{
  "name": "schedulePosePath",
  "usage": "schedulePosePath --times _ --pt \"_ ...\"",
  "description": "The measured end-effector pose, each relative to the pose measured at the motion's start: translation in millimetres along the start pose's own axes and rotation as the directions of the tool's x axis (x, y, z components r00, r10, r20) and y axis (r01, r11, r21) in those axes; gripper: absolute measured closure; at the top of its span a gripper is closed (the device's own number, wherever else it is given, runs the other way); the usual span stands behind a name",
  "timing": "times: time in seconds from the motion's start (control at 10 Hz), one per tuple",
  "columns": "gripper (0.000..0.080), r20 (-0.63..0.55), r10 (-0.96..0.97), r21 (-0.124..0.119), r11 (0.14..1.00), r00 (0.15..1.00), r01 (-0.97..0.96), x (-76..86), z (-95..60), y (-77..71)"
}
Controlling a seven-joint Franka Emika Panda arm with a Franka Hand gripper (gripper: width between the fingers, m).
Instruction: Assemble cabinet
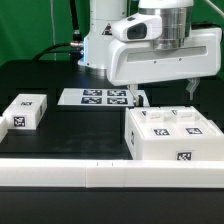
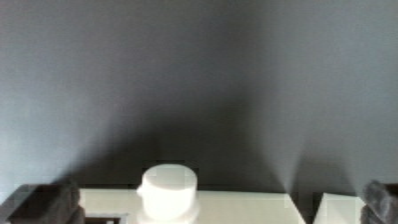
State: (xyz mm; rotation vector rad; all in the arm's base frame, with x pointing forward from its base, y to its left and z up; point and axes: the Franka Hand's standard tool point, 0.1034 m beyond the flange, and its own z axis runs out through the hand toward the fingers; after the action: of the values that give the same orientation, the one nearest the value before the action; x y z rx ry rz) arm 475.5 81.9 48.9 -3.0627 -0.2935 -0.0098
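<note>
The cabinet (image 1: pixel 170 137) is a large white box with black-and-white tags, standing on the black table at the exterior view's right. My gripper (image 1: pixel 163 93) hangs just above its far edge, open and empty, with one finger on each side. In the wrist view the gripper (image 2: pixel 208 203) shows its dark fingertips (image 2: pixel 39 203) wide apart. Between them is a blurred white surface (image 2: pixel 258 208), seemingly part of the cabinet. A short white round post (image 2: pixel 169 190) stands up from it. Nothing is held.
A small white tagged block (image 1: pixel 25 112) lies at the exterior view's left. The marker board (image 1: pixel 100 97) lies flat behind the middle, near the robot base (image 1: pixel 100 45). A long white bar (image 1: pixel 100 175) runs along the front edge.
</note>
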Motion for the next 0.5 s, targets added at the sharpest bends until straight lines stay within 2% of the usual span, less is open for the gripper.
schedulePosePath --times 0.3,0.5 --pt "0.0002 0.001 0.010 0.001 1.000 1.000 -0.010 -0.9 2.3 -1.2" --pt "0.0002 0.031 0.051 -0.006 0.999 0.998 -0.050 -9.1 23.8 -7.8"
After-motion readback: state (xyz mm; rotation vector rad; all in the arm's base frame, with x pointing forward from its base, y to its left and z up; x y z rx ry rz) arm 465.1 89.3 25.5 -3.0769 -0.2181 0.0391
